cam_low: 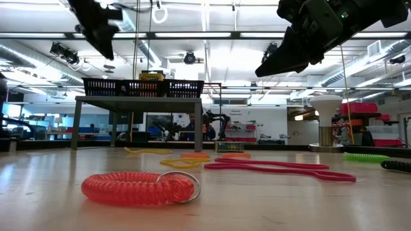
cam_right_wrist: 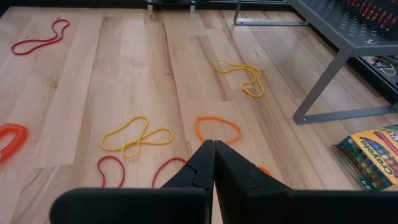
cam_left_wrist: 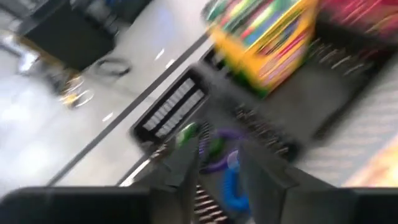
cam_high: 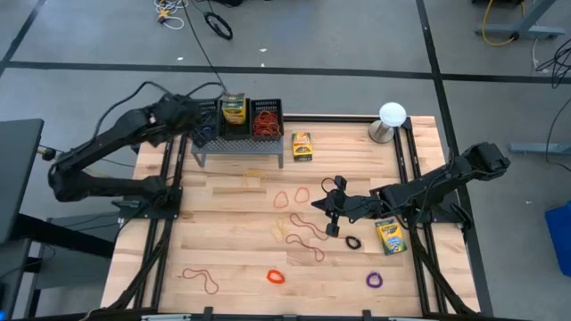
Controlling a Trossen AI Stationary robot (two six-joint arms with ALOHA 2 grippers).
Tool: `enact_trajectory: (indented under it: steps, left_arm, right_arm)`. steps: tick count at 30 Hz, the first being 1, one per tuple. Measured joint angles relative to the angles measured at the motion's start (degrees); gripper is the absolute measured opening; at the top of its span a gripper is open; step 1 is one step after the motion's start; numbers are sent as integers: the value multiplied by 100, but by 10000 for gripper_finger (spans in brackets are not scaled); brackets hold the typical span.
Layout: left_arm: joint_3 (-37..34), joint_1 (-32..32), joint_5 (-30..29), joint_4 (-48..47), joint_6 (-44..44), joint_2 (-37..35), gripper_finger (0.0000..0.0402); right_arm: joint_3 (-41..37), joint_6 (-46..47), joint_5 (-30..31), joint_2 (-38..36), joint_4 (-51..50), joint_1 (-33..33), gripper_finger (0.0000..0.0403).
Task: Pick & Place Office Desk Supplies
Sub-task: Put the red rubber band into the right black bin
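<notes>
A black mesh organizer [cam_high: 241, 125] stands on a grey stand at the table's far side. It holds a yellow-and-green crayon box [cam_high: 234, 109] and red rubber bands [cam_high: 265, 123]. My left gripper [cam_high: 203, 132] hovers open over its left compartment, where blue, purple and green bands [cam_left_wrist: 227, 177] lie; the left wrist view is blurred. Loose rubber bands [cam_high: 299, 227] lie flat across the table. My right gripper [cam_high: 332, 207] hangs shut and empty above the table, just short of an orange band [cam_right_wrist: 217, 127]. Two more crayon boxes lie flat on the table [cam_high: 302, 145] [cam_high: 389, 235].
A white ball on a metal base [cam_high: 391, 120] stands at the far right corner. A red coil [cam_low: 138, 188], a purple coil [cam_high: 375, 280] and a long red band [cam_high: 201, 279] lie near the front edge. The grey stand's leg [cam_right_wrist: 323, 87] rises to the right gripper's side.
</notes>
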Motion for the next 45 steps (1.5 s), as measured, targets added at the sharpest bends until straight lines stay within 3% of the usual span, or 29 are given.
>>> enact_trajectory:
  steps: [4, 9, 15, 20, 23, 29, 36, 42, 45]
  left_arm:
    - [-106, -876, 350, 572, -345, -554, 60]
    - [-1202, -2167, 597, 2348, -154, -1219, 9]
    - [-3039, -3216, 700, 5139, 431, -1506, 14]
    - [-4274, -3672, 701, 7540, 623, -1339, 19]
    - [-4798, -3831, 911, 8431, 640, -1202, 19]
    - [-5262, -3916, 1454, 8739, 606, -1113, 20]
    - [-5331, -3916, 1554, 8659, 540, -1106, 20]
    - [-5331, -3916, 1547, 8657, 540, -1106, 20]
    - [-5331, -3914, 1545, 8656, 540, -1106, 20]
  right_arm:
    - [0, 0, 0, 0, -2, 0, 11]
    - [0, -1, 0, 0, 0, 0, 11]
    - [0, 0, 0, 0, -2, 0, 11]
    - [0, -2, 0, 0, 0, 0, 11]
    - [0, -2, 0, 0, 0, 0, 11]
    - [0, -1, 1, 0, -1, 0, 11]
    - [0, -6, 0, 0, 0, 0, 11]
    - [-2, -1271, 59, 0, 263, -37, 11]
    - [-2, -1482, 63, 0, 248, -39, 11]
